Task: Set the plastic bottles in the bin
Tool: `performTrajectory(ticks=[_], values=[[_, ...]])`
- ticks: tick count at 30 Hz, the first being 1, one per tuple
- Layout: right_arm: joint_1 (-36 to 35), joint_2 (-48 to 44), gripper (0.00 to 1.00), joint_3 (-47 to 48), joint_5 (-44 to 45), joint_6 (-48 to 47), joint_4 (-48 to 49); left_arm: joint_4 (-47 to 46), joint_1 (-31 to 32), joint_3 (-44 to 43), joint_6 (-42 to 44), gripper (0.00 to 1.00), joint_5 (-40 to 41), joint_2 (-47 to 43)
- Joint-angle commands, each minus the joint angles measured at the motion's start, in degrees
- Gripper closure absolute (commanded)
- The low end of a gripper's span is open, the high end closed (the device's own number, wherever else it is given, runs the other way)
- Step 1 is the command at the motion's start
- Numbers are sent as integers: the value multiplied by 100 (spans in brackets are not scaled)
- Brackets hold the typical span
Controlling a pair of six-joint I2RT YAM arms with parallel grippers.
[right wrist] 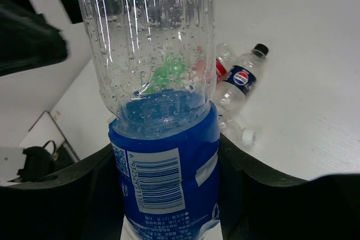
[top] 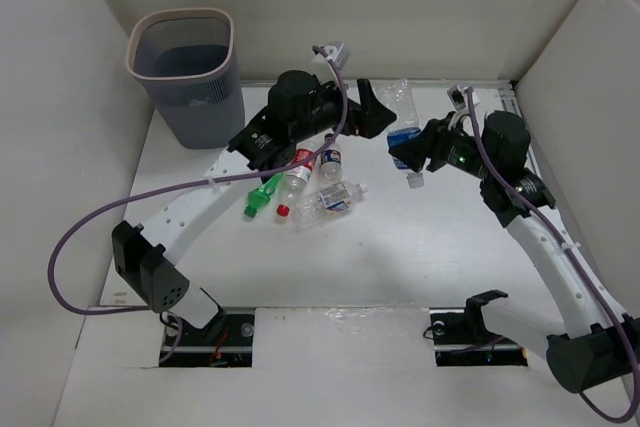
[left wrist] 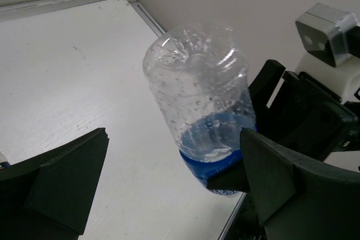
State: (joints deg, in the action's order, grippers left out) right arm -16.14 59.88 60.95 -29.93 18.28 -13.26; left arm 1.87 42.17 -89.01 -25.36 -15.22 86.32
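At the far left the bin (top: 185,72) showed no bottle inside (its floor was dim). On the mid-bench (top: 400,247) lay the green bottle (top: 262,197), the red-capped bottle (top: 293,187), the dark-capped bottle (top: 331,159) and the clear bottle (top: 332,200). The left end effector (top: 368,112) gaped wide just short of the base of the blue-labelled bottle (right wrist: 163,178). The right end effector (top: 425,145) clasped that bottle at its label. By my judgement none was binned yet.

Between the right fingers (right wrist: 264,195), which are matt black plastic, the blue-labelled bottle (right wrist: 160,82) is clear, glossy plastic, ribbed and beaded with droplets. Its label is shiny printed film. The left fingers (left wrist: 62,184) are the same dull black plastic. Beneath them the worktop (left wrist: 84,71) is white, matt and lightly scuffed. Left of the left fingers, the bin (top: 205,107) is grey mesh with a smooth pale rim.
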Motion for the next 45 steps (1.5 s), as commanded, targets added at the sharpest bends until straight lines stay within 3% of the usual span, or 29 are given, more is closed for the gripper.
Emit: performTrajectory(ticks=[1,10,11,12,13,14,15,16,17,18,21,24,25,27,28,32,39,42,43,44,45], values=[[-38,-230,100,-4,-644,254,508,-459,45,-231,-100,0,-51,34],[-618,6,100,22,-557,518,965,-1241,45,-28,-513,0,-868,104],[-688,59,100,101,-557,518,965,-1242,45,-81,-513,6,-929,156],[-689,59,100,101,-505,518,965,-1242,45,-81,-513,15,-930,157],[-689,59,100,154,-505,518,965,-1242,45,-133,-513,55,-930,157],[-689,59,94,154,-444,518,965,-1163,45,-264,-513,80,-852,226],[-689,59,84,215,-443,571,965,-1023,45,-370,-513,95,-720,297],[-689,59,63,216,-382,571,965,-883,45,-493,-365,100,-397,297],[-689,59,16,216,-216,571,965,-611,45,-633,-364,100,-263,376],[-689,7,0,216,-102,571,965,-539,-181,-852,-364,100,-175,437],[-478,6,0,93,320,624,826,-144,-865,-1492,-417,100,97,569],[-407,6,0,-187,716,624,746,357,-1490,-2110,-417,100,871,727],[-355,6,0,-258,717,554,746,410,-2006,-2399,-486,100,985,728],[-355,6,0,-381,717,475,746,411,-2597,-2489,-810,100,934,798],[-355,6,0,-434,717,474,746,350,-3200,-2542,-1012,100,829,798],[-355,260,0,-558,594,369,746,-81,-4310,-2419,-1533,100,775,859],[-407,490,0,-742,532,246,860,41,-5446,-3085,-1673,97,1153,1632],[-407,543,0,-795,532,193,921,305,-5666,-3638,-1673,78,1407,2098],[-407,543,0,-795,532,132,921,358,-5728,-3797,-1673,54,1408,2212],[-407,543,0,-795,532,132,921,549,-5729,-3964,-1673,37,1347,2309],[-468,603,0,-795,645,132,921,630,-5781,-4123,-1673,12,1347,2449]])
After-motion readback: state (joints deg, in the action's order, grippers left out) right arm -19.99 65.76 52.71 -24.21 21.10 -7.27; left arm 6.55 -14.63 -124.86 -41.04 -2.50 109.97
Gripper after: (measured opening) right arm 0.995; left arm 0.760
